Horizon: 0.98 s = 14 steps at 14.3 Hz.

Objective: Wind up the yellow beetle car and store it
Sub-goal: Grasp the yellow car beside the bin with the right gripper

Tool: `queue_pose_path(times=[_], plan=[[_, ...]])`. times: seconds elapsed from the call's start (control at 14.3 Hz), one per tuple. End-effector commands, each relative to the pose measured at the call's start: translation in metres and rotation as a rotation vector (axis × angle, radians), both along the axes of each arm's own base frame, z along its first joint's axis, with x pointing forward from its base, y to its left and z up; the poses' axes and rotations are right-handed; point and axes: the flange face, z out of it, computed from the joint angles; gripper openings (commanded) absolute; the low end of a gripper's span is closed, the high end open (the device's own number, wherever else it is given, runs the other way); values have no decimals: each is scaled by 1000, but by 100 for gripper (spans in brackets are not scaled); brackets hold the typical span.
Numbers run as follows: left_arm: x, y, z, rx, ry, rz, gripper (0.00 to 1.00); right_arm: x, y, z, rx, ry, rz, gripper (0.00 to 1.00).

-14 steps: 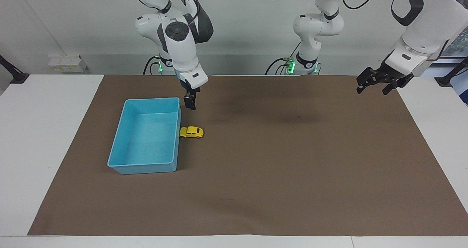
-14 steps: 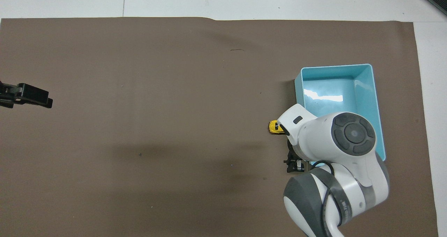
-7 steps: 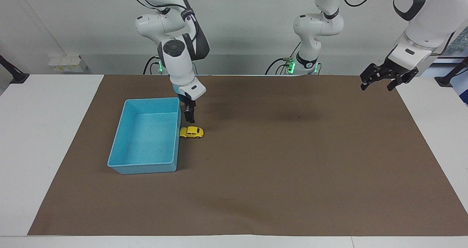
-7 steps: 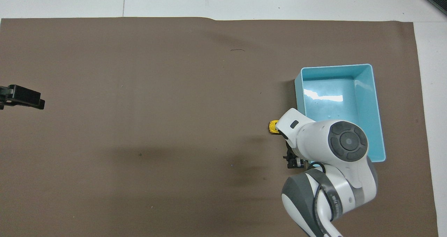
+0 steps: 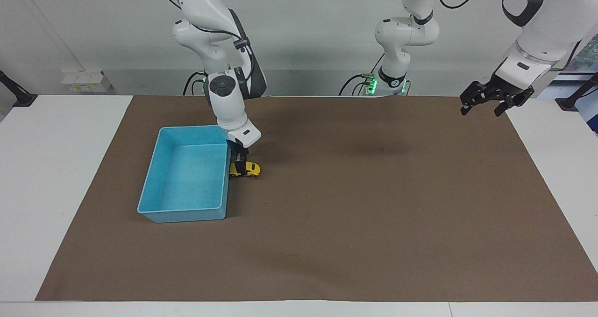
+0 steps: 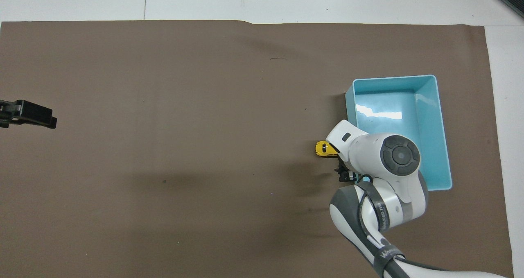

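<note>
The yellow beetle car (image 5: 251,169) stands on the brown mat against the long wall of the blue tray (image 5: 187,210), on the side toward the table's middle. My right gripper (image 5: 240,166) has come down onto the tray end of the car, and its dark tip overlaps the car's body. In the overhead view the arm's white hand hides all but one end of the car (image 6: 322,149), which lies beside the tray (image 6: 393,78). My left gripper (image 5: 481,110) hangs open over the mat's edge at the left arm's end; its tip (image 6: 37,117) shows at the overhead view's edge.
The tray holds nothing. The brown mat (image 5: 355,214) covers most of the white table. A power strip (image 5: 86,81) lies on the side of the table across from the robots, at the right arm's end.
My right gripper has dropped from above the tray's corner down onto the car. My left gripper has risen a little and drawn back toward the table's end. The car has not moved.
</note>
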Motion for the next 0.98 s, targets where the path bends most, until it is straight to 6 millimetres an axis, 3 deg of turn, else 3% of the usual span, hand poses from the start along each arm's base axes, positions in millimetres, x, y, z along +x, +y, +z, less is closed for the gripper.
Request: queue_pose_path(times=[0.0,0.07,0.35,0.63,0.91], plan=[[-6,0,3,11,5,4,100,2,2,-4,-5,-11,23,17],[-6,0,2,11,6,4,100,3,3,-2,-4,-14,25,0],[-6,2,3,11,5,7,100,17,13,18,4,-26,20,0],[-6,2,3,11,5,7,100,29,30,78,9,32,-33,0],[-6,2,3,11,5,7,100,36,18,131,1,63,-57,0]])
